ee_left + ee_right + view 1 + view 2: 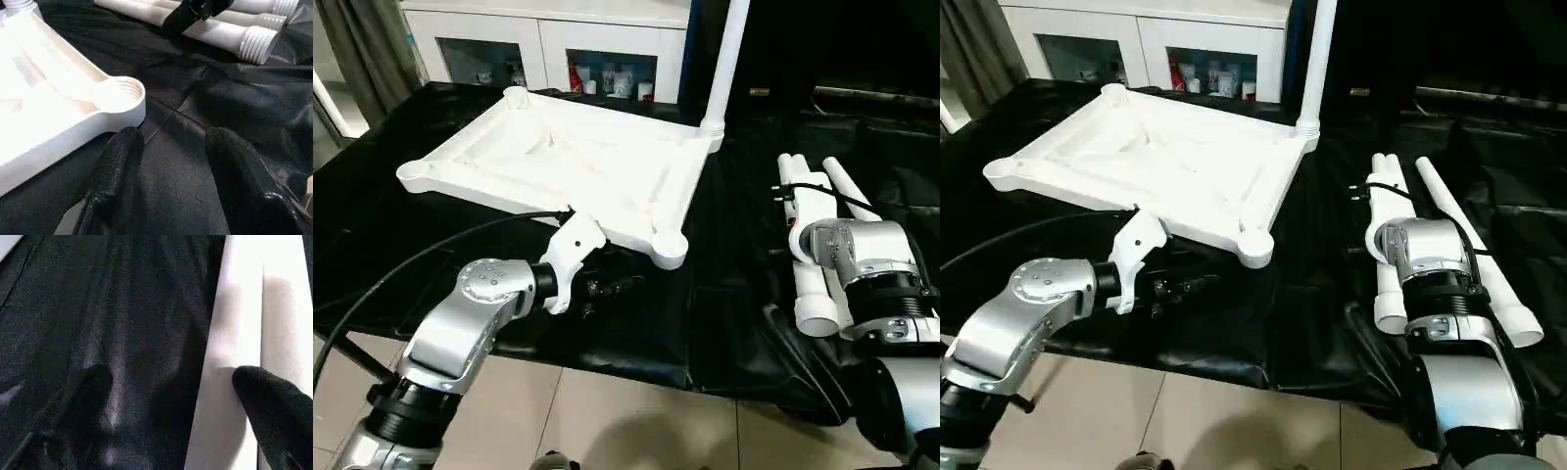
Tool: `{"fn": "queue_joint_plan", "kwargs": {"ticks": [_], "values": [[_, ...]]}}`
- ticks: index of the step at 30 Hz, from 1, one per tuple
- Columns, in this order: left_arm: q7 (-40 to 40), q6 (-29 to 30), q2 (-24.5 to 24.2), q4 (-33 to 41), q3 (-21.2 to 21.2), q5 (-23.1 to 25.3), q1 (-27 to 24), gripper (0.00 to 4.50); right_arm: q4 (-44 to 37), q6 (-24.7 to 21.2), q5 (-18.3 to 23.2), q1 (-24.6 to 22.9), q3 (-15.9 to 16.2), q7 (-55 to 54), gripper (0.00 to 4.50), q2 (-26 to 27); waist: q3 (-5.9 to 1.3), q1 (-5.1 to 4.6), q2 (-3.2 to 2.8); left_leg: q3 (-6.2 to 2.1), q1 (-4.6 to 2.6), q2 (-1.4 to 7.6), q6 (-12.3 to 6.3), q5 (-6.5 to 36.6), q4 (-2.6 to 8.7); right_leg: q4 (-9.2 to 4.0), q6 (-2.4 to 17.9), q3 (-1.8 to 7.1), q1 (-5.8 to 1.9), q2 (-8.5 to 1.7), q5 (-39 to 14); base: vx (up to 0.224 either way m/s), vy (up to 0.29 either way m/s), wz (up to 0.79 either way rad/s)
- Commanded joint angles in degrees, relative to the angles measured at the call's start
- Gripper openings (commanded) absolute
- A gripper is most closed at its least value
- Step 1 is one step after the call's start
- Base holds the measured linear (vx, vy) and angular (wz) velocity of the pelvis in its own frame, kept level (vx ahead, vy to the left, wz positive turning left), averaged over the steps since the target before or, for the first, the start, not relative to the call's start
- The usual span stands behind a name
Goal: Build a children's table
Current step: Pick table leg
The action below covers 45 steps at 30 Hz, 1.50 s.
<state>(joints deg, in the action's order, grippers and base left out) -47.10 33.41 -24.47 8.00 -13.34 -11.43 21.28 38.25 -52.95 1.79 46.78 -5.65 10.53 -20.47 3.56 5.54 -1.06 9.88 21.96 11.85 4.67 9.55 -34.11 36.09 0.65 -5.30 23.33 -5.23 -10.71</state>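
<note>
A: Head views: even indoor light. The white tabletop [558, 162] is nearly washed out, its ribs hard to read.

B: Noted. The black cloth [744, 294] on the bench shows soft sheen along its folds. A shadow sits under the tabletop's near edge.

A: Left wrist view: the fingers [115, 171] are soft and out of focus up close; the loose legs [220, 29] farther off are sharper.

B: Right wrist view: dim, grainy. One leg [230, 357] glares white beside dark cloth. The fingertip [269, 401] is blurred and casts a shadow on it.
</note>
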Motion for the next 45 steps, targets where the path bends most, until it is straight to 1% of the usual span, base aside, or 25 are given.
{"fn": "queue_joint_plan", "kwargs": {"ticks": [1,3,5,7,8,9,13,15,17,22,23,25,28,29,30,31,33,34,35,36,37,38,39,43,45], "values": [[0.33,0.95,-0.75,1.26,-0.26,0.26,-0.13,2.46,0.07,-1.93,1.16,-0.17,0.00,1.09,4.40,0.87,-4.44,0.15,0.43,0.17,-0.73,0.55,1.49,8.14,3.50,-3.96,10.05,2.87,-3.31,-2.51,-8.27,0.000,0.000,0.00],[0.40,1.20,-0.92,1.44,-0.25,0.25,-0.11,2.46,-1.16,-0.68,1.77,-0.45,0.23,1.97,4.40,1.42,-4.48,0.14,0.30,0.13,-0.78,0.58,1.54,8.64,3.51,-4.00,10.01,2.84,-3.31,-2.52,-8.59,0.000,0.000,0.00],[0.41,1.30,-1.04,1.41,-0.31,0.33,-0.04,2.46,-2.29,-0.73,1.99,-0.52,0.76,2.65,4.40,1.68,-4.48,0.13,0.35,0.11,-0.79,0.62,1.50,8.67,3.53,-3.97,10.13,2.84,-3.30,-2.52,-8.45,0.000,0.000,0.00],[0.42,1.36,-1.16,1.37,-0.36,0.39,0.02,2.46,-3.47,-0.66,2.56,-0.36,0.50,3.06,4.40,1.99,-4.50,0.12,0.31,0.09,-0.80,0.63,1.61,8.74,3.54,-3.96,10.19,2.85,-3.34,-2.54,-8.37,0.000,0.000,0.00],[0.41,1.45,-1.34,1.50,-0.41,0.38,0.00,2.46,-4.12,-0.64,2.68,-0.24,0.41,3.24,4.40,2.06,-4.51,0.15,0.10,0.05,-0.84,0.66,1.68,8.70,3.55,-3.91,10.28,2.85,-3.33,-2.55,-8.15,0.000,0.000,0.00],[0.40,1.48,-1.41,1.54,-0.44,0.39,-0.01,2.46,-4.35,-0.53,2.64,-0.21,0.44,3.27,4.40,2.04,-4.53,0.11,0.19,0.07,-0.85,0.65,1.77,8.47,3.51,-3.85,10.33,2.85,-3.31,-2.43,-7.49,0.000,0.000,0.00],[0.39,1.53,-1.54,1.34,-0.62,0.48,0.35,2.46,-4.37,1.94,2.05,0.48,-0.30,1.91,4.40,1.61,-4.59,0.26,0.14,0.11,-0.88,0.62,1.93,7.95,3.45,-3.74,10.61,2.86,-3.32,-2.48,-6.66,0.000,0.000,0.00],[0.31,1.58,-1.57,1.35,-0.70,0.45,0.49,2.46,-3.26,3.23,1.72,0.90,-1.81,-0.29,4.40,1.66,-4.60,0.27,0.16,0.12,-0.85,0.58,1.98,7.79,3.43,-3.70,10.69,2.88,-3.34,-2.45,-6.42,0.000,0.000,0.00],[0.21,1.56,-1.65,1.42,-0.77,0.46,0.48,2.46,-2.18,2.95,1.83,0.99,-2.35,-1.41,4.40,1.67,-4.59,0.33,0.12,0.14,-0.87,0.50,2.10,8.05,3.42,-3.77,10.57,2.88,-3.37,-2.46,-6.82,0.000,0.000,0.00],[0.03,1.73,-1.86,1.41,-0.96,0.32,0.66,2.46,0.36,1.24,1.53,0.10,-2.11,-2.23,4.40,1.84,-4.67,0.29,0.11,0.13,-0.85,0.46,2.04,8.08,3.35,-3.70,10.74,2.83,-3.42,-2.41,-6.39,0.000,0.000,0.00],[-0.04,1.75,-1.90,1.38,-1.03,0.30,0.70,2.46,1.22,0.81,1.57,-0.19,-2.08,-2.41,4.40,1.95,-4.67,0.31,-0.03,0.08,-0.82,0.47,2.12,8.16,3.36,-3.66,10.79,2.81,-3.47,-2.41,-6.30,0.000,0.000,0.00],[-0.06,1.77,-1.91,1.38,-1.10,0.29,0.71,2.46,1.78,0.66,1.58,-0.39,-2.10,-2.56,4.40,2.05,-4.64,0.33,0.02,0.07,-0.84,0.49,2.16,8.32,3.38,-3.68,10.72,2.79,-3.44,-2.41,-6.38,0.000,0.000,0.00],[-0.24,1.82,-1.91,1.38,-1.34,0.24,0.74,2.46,4.22,1.40,1.04,-1.69,-2.04,-3.70,4.40,2.16,-4.55,0.33,-0.02,0.07,-0.92,0.49,2.55,9.49,3.43,-3.88,10.45,2.77,-3.38,-2.48,-8.07,0.000,0.000,0.00],[-0.32,1.85,-2.00,1.39,-1.40,0.25,0.75,2.46,4.40,1.58,1.49,-1.84,-2.68,-3.92,4.40,2.32,-4.45,0.31,-0.02,0.07,-1.01,0.48,2.75,10.28,3.49,-4.02,10.18,2.78,-3.33,-2.48,-9.07,0.000,0.000,0.00],[-0.34,1.87,-2.02,1.39,-1.40,0.25,0.75,2.46,4.44,1.72,1.72,-1.85,-2.91,-3.87,4.40,2.38,-4.46,0.33,-0.17,0.03,-1.07,0.51,2.83,10.73,3.50,-4.04,10.10,2.78,-3.30,-2.55,-9.51,0.000,0.000,0.00],[-0.36,1.90,-2.06,1.40,-1.41,0.25,0.75,2.46,4.46,1.99,2.16,-1.84,-3.29,-3.84,4.40,2.48,-4.40,0.27,-0.12,0.04,-1.06,0.47,2.86,11.19,3.53,-4.14,9.94,2.77,-3.30,-2.50,-10.02,0.000,0.000,0.00],[-0.43,1.84,-2.19,1.36,-1.49,0.35,0.75,2.46,3.79,2.83,2.58,-1.82,-3.41,-3.42,4.40,2.63,-4.35,0.25,-0.06,-0.05,-1.15,0.48,3.01,12.20,3.62,-4.27,9.45,2.73,-3.32,-2.51,-11.46,0.000,0.000,0.00],[-0.43,1.84,-2.19,1.36,-1.49,0.35,0.75,2.46,3.79,2.83,2.58,-1.82,-3.41,-3.42,4.40,2.63,-4.33,0.25,-0.29,-0.08,-1.17,0.47,3.08,12.48,3.63,-4.29,9.38,2.72,-3.30,-2.52,-11.74,0.000,0.000,0.00],[-0.48,1.80,-2.21,1.26,-1.55,0.33,0.81,2.46,3.13,3.32,3.00,-1.50,-3.47,-3.00,4.40,2.82,-4.36,0.20,-0.17,-0.09,-1.20,0.48,3.10,12.56,3.65,-4.34,9.27,2.70,-3.32,-2.50,-11.84,0.000,0.000,0.00],[-0.50,1.79,-2.22,1.24,-1.57,0.33,0.82,2.46,3.04,3.40,3.04,-1.46,-3.39,-2.85,4.40,2.84,-4.35,0.15,-0.33,-0.10,-1.27,0.50,3.12,12.90,3.65,-4.37,9.31,2.70,-3.26,-2.49,-11.85,0.000,0.000,0.00],[-0.53,1.78,-2.25,1.21,-1.60,0.32,0.85,2.46,2.88,3.53,3.10,-1.38,-3.26,-2.58,4.40,2.87,-4.35,0.13,-0.27,-0.10,-1.22,0.48,3.08,13.04,3.65,-4.36,9.35,2.69,-3.30,-2.50,-11.85,0.000,0.000,0.00],[-0.55,1.75,-2.24,1.09,-1.68,0.33,0.96,2.46,2.37,3.89,3.57,-1.22,-3.24,-1.67,4.40,3.11,-4.39,0.13,-0.50,-0.14,-1.29,0.51,3.05,13.20,3.64,-4.32,9.50,2.69,-3.28,-2.51,-11.71,0.000,0.000,0.00],[-0.56,1.68,-2.23,0.92,-1.77,0.34,1.12,2.46,2.01,3.94,3.83,-0.94,-3.23,-0.79,4.40,3.44,-4.38,0.03,-0.36,-0.15,-1.21,0.50,2.96,13.14,3.66,-4.32,9.61,2.67,-3.35,-2.46,-11.42,0.000,0.000,0.00],[-0.60,1.46,-2.32,0.39,-1.86,0.43,1.64,2.46,-1.09,6.22,4.47,-0.74,-2.91,1.42,4.40,3.74,-4.50,-0.18,-0.41,-0.18,-1.18,0.53,2.61,12.39,3.62,-4.13,10.37,2.68,-3.43,-2.46,-9.92,0.000,0.000,0.00],[-0.60,1.43,-2.35,0.29,-1.84,0.43,1.71,2.46,-1.62,6.50,4.71,-0.61,-3.15,1.43,4.40,3.71,-4.55,-0.13,-0.30,-0.15,-1.15,0.54,2.42,11.48,3.57,-3.98,10.71,2.71,-3.48,-2.43,-8.93,0.000,0.000,0.00]]}}
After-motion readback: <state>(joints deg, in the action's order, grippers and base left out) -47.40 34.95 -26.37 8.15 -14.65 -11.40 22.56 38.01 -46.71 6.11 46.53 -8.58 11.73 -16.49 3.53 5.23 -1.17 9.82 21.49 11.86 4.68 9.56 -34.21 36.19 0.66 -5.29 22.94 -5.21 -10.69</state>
